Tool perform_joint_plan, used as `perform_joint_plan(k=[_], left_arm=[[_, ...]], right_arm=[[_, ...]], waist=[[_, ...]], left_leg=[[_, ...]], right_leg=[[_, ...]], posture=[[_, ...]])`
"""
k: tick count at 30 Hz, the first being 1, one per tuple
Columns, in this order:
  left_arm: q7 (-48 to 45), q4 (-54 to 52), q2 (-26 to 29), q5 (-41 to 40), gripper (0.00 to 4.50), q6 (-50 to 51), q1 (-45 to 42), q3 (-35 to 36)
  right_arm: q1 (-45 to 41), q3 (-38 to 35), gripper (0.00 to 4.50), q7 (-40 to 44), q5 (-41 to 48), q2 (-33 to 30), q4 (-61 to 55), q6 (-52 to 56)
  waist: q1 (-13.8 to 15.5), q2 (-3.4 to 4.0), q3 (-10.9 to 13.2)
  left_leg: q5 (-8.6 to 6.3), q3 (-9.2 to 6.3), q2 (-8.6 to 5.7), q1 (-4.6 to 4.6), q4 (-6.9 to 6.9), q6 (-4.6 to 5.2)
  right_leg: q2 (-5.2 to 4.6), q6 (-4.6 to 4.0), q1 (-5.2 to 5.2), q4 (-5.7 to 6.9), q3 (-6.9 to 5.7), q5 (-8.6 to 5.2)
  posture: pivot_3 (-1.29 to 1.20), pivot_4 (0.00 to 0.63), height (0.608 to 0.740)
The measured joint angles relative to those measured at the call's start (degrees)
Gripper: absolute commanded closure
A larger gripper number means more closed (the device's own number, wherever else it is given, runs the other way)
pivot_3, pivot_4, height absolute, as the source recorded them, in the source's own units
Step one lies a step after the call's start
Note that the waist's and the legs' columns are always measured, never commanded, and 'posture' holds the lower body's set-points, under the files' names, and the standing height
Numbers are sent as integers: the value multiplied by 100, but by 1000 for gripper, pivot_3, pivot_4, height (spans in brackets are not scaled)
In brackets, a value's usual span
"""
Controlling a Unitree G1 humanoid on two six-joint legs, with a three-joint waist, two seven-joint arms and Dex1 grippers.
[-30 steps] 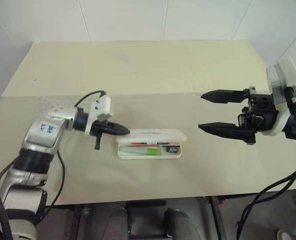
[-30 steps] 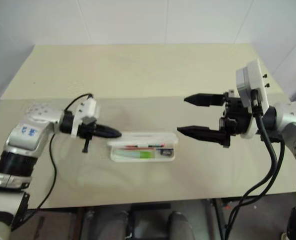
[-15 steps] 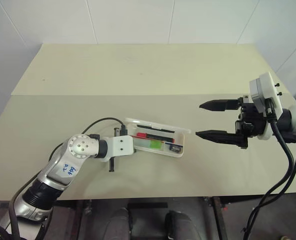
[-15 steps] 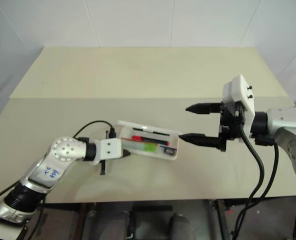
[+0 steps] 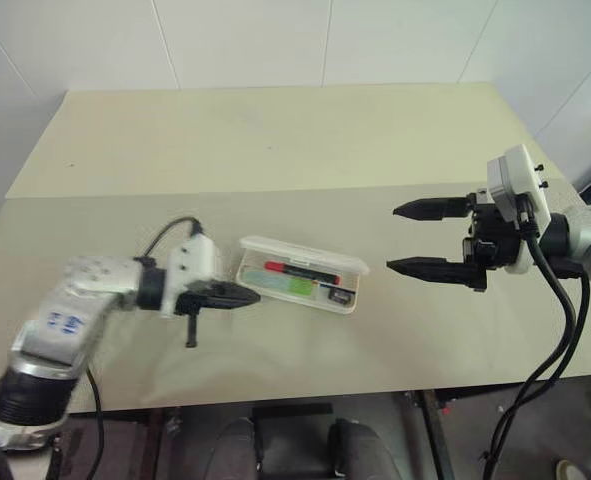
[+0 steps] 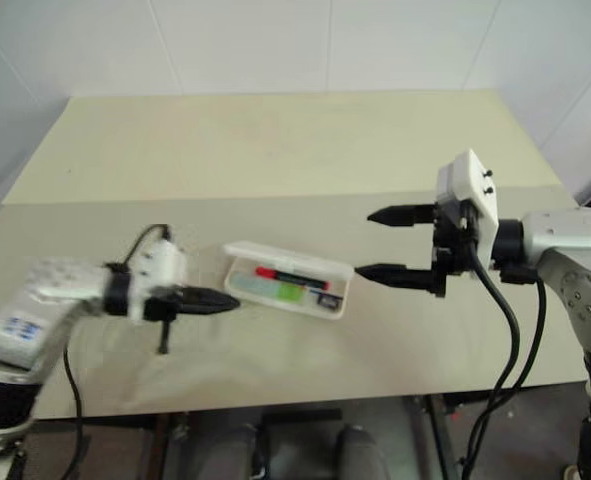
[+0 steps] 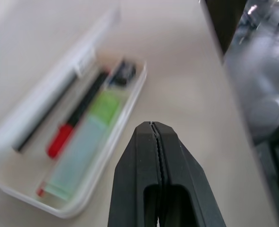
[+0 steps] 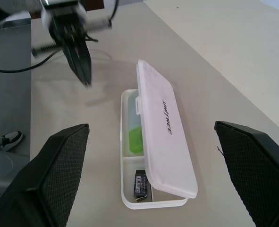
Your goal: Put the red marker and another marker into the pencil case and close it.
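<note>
**Open case with both markers inside**

The white pencil case (image 5: 300, 273) lies mid-bench (image 5: 275, 140), lid raised along its far side, long axis left to right, right end slightly nearer. Inside lie the red marker (image 5: 297, 269), parallel, and the green highlighter (image 5: 297, 287). Left pincer (image 5: 243, 295) pressed together just left of it; right pincer (image 5: 407, 238) spread, empty.

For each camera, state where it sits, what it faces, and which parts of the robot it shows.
Head pair: above, looking down on the table; both arms, left gripper, right gripper.
Left wrist: along its shut fingers toward the open pencil case holding the red marker and green highlighter.
Right wrist: between its open fingers at the case lid; left gripper visible.
All share the case.
</note>
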Motion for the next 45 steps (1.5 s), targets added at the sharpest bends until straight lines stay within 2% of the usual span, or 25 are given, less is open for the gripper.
perform_joint_plan(k=[3,6,8,11,14,18,22,27,34,36,39,41,43,45], left_arm=[[256,729,-100,-172,4484,61,-1066,249],[878,2260,-356,708,4484,-168,-2232,-341],[843,3043,-663,1160,4484,-561,-2474,-807],[600,4447,-1428,1616,4484,-1071,-2942,-1478],[190,5084,-1689,1818,4484,-1416,-3176,-1770],[-342,4880,-1720,1928,4484,-1607,-3082,-2001],[-405,4352,-1529,2234,4484,-1841,-2690,-2168],[-426,3379,-1307,2188,4484,-1651,-2069,-2083],[355,2950,-1237,3037,4484,-2004,-1734,-2413],[602,2800,-1261,3259,4484,-2084,-1649,-2504],[861,2574,-1355,3340,4484,-2034,-1465,-2465],[874,2361,-1507,3038,4484,-1618,-1254,-2230],[712,2055,-1569,2365,4484,-951,-1011,-1896],[476,1611,-1322,1562,4484,-288,-869,-1337]], right_arm=[[-74,62,0,22,-60,54,16,-22],[-152,110,0,33,-76,135,17,-71],[-164,119,0,33,-87,170,16,-81],[-166,131,0,31,-99,197,-24,-84],[-143,119,0,13,-96,200,-59,-78],[47,-3,0,-25,-75,163,-152,-2],[112,-79,0,-54,-36,136,-297,37],[183,-132,0,-86,-32,110,-320,51],[144,-136,0,-76,-23,89,-314,39],[105,-136,0,-72,-21,89,-314,30],[93,-132,0,-62,-22,90,-312,29],[75,-129,0,-32,-27,90,-281,23],[72,-117,0,21,-38,90,-252,17],[99,-97,0,136,-56,84,-202,1]], waist=[[47,0,0],[87,0,-1],[92,-1,-1],[150,-15,7],[125,-21,11],[102,-20,11],[82,-20,11],[81,-20,11],[143,-18,9],[134,-6,-10],[136,2,-32],[130,7,-35],[118,4,-33],[78,-3,-28]], left_leg=[[-1,-4,-10,0,12,2],[-3,3,-18,1,17,6],[-4,11,-17,-4,10,6],[-4,12,-12,-24,11,5],[-8,20,-9,-38,9,2],[-7,26,2,-37,7,-1],[-7,25,4,-32,20,-1],[-7,22,4,-33,21,-1],[-11,16,2,-10,31,4],[-29,18,1,1,31,33],[-31,13,2,5,32,37],[-31,12,3,2,32,37],[-30,11,5,-9,32,35],[-27,9,13,-12,28,25]], right_leg=[[-1,2,8,5,-2,1],[-1,8,9,2,2,3],[0,10,5,8,4,4],[7,11,-9,3,0,5],[7,12,-26,-2,1,5],[12,10,-35,7,1,5],[12,10,-31,7,6,5],[9,10,-30,9,8,5],[7,9,-1,-1,7,4],[3,9,10,0,8,5],[4,7,11,6,8,4],[3,7,9,7,8,4],[5,7,-1,7,8,4],[12,4,-5,9,7,2]], posture=[[0,150,740],[0,150,740],[0,150,740],[0,150,740],[0,150,740],[0,150,740],[0,150,740],[0,150,740],[0,150,740],[0,150,740],[0,150,740],[0,150,740],[0,150,740],[0,150,740]])
